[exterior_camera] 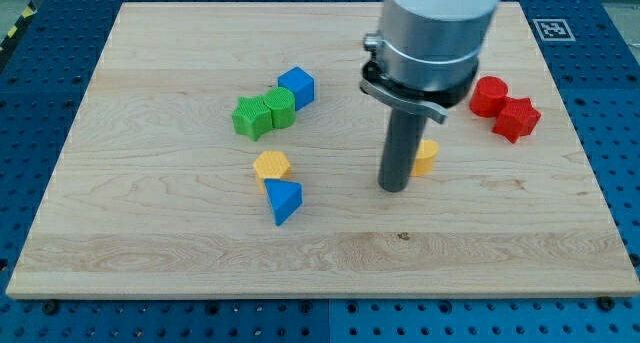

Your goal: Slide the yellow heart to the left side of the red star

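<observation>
My tip (394, 188) stood on the table (150, 253) touching the left side of the yellow heart (427, 156), with no hand to open or close, and the red star (517, 119) lay to the upper right.

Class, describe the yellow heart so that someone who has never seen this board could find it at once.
Find the big grey arm at the view's top; its dark rod ends at my tip. The yellow heart peeks out just right of that rod, partly hidden. The other yellow block sits further left, touching a blue triangle.
</observation>
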Available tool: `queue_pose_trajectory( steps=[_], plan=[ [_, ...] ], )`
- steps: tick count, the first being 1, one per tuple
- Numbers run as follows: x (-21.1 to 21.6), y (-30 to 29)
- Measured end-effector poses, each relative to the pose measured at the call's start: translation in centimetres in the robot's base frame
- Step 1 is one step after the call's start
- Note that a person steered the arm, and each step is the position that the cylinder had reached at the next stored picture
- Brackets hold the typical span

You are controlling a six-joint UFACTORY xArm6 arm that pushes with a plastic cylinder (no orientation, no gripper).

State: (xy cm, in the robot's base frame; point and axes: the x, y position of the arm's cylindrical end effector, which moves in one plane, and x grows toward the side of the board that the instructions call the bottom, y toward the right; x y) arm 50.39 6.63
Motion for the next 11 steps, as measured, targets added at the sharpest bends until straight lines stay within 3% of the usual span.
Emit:
queue_pose_trajectory(
  steps=[1, 3, 5, 7, 11],
  plan=[
    [-1.7, 0.2],
    [0.3, 0.3],
    [0.1, 5.7],
    [-1.3, 2.3],
    [-2.1, 4.7]
  ],
)
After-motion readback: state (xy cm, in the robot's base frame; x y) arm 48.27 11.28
